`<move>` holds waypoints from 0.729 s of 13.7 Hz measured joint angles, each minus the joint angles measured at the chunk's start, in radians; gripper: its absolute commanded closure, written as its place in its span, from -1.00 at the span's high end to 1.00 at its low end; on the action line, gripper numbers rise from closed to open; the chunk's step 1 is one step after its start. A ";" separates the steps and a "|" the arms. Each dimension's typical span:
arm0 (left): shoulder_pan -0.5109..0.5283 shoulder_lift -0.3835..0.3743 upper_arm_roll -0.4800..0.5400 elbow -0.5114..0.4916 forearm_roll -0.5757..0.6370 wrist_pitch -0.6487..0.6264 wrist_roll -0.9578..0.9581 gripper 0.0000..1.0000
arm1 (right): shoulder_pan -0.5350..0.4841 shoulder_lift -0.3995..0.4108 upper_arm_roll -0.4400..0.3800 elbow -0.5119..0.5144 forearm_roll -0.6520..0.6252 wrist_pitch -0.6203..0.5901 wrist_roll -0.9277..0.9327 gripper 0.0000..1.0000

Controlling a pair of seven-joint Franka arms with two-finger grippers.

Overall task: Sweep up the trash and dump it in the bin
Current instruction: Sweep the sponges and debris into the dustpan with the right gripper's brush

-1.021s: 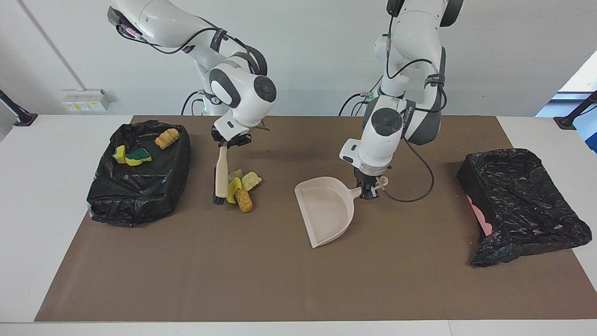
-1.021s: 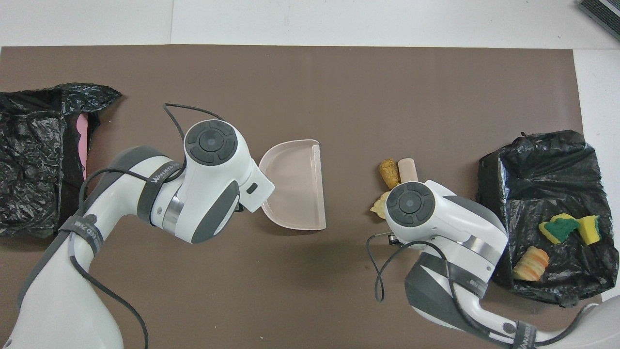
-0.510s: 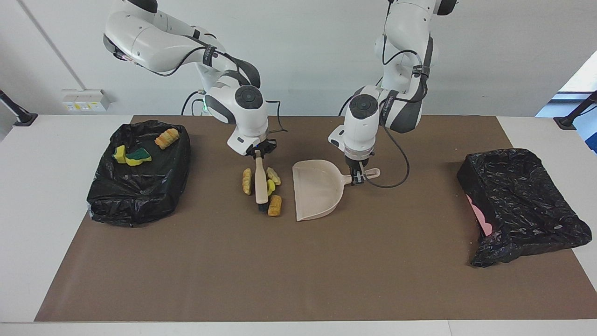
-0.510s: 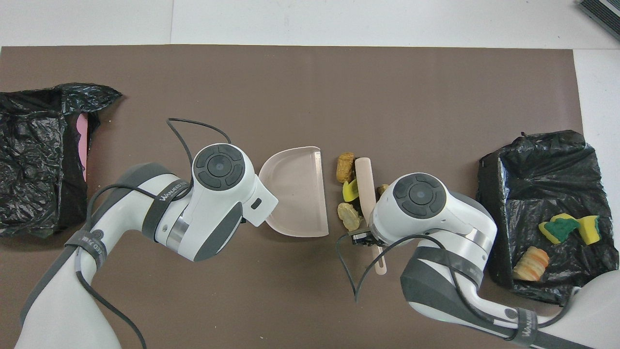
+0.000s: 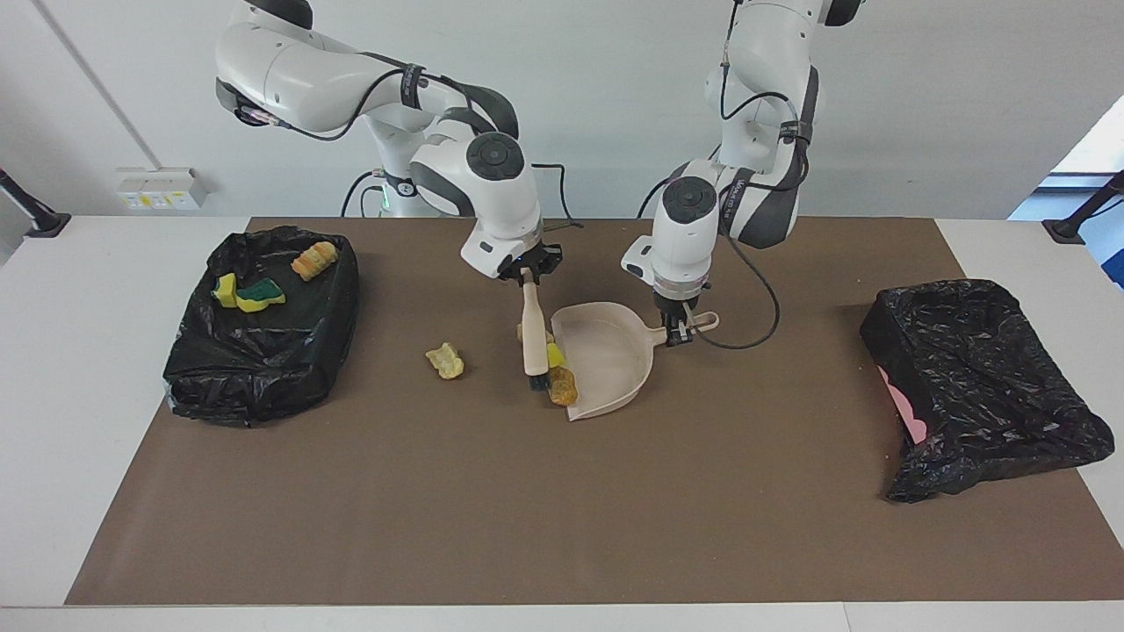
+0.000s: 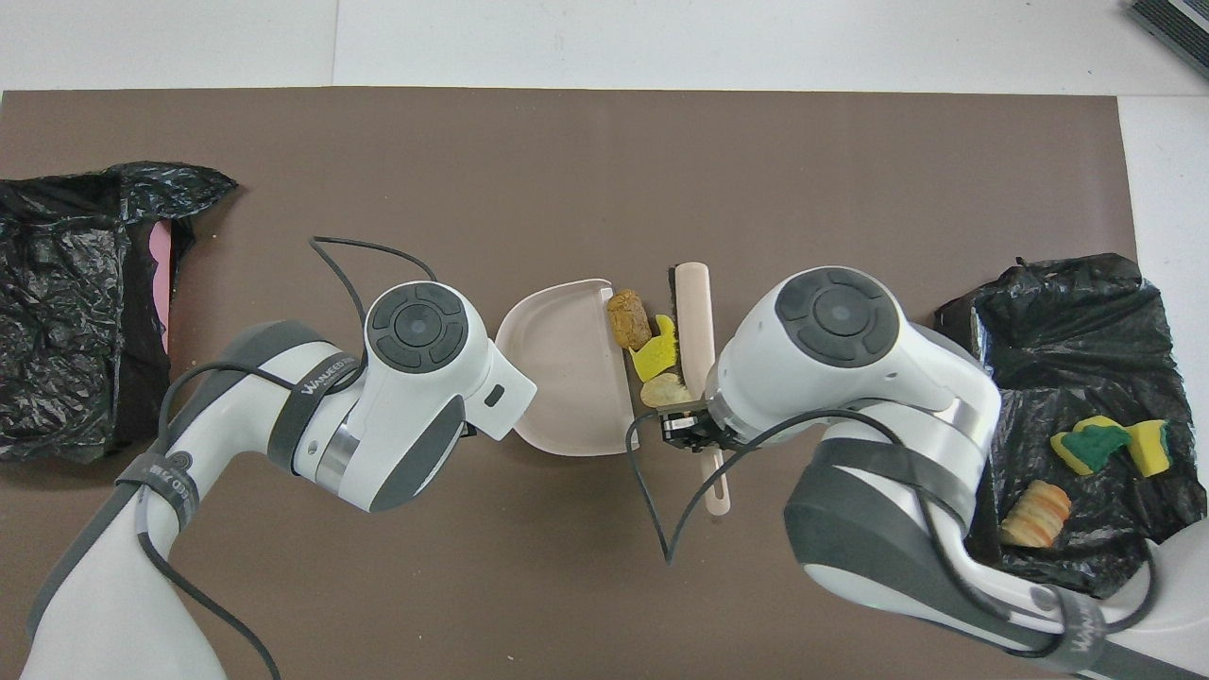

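My right gripper (image 5: 527, 274) (image 6: 692, 430) is shut on the handle of a wooden brush (image 5: 531, 338) (image 6: 691, 321). The brush's bristles hang above the mat beside the mouth of the beige dustpan (image 5: 610, 360) (image 6: 562, 378). Three chunks of trash lie by the pan lip: orange-brown (image 5: 562, 386) (image 6: 628, 318), yellow (image 5: 555, 355) (image 6: 656, 349) and pale beige (image 6: 664, 387). A stray pale chunk (image 5: 445, 360) lies alone toward the right arm's end. My left gripper (image 5: 678, 333) is shut on the dustpan's handle; the wrist hides it from overhead.
A black-bagged bin (image 5: 255, 386) (image 6: 963, 331) toward the right arm's end holds yellow-and-green sponge pieces (image 5: 255, 294) and an orange ribbed chunk. A second black-bagged bin (image 5: 992, 421) (image 6: 57, 312) with pink showing lies toward the left arm's end. A brown mat (image 5: 527, 509) covers the table.
The right gripper swept the brush toward the dustpan, driving three chunks against its lip and leaving one chunk where it was. The dustpan shifted a little in the left gripper.
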 measured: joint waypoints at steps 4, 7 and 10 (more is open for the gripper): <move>0.000 -0.001 0.000 -0.001 0.006 0.000 -0.007 -1.00 | -0.127 0.001 0.026 -0.064 -0.154 -0.161 -0.050 -1.00; -0.002 -0.001 -0.006 -0.002 0.039 0.000 -0.033 -1.00 | -0.145 0.004 -0.034 -0.189 -0.262 -0.179 -0.049 -1.00; -0.002 -0.004 -0.006 -0.006 0.042 0.000 -0.045 -1.00 | -0.149 0.012 -0.051 -0.252 -0.276 -0.167 -0.049 -1.00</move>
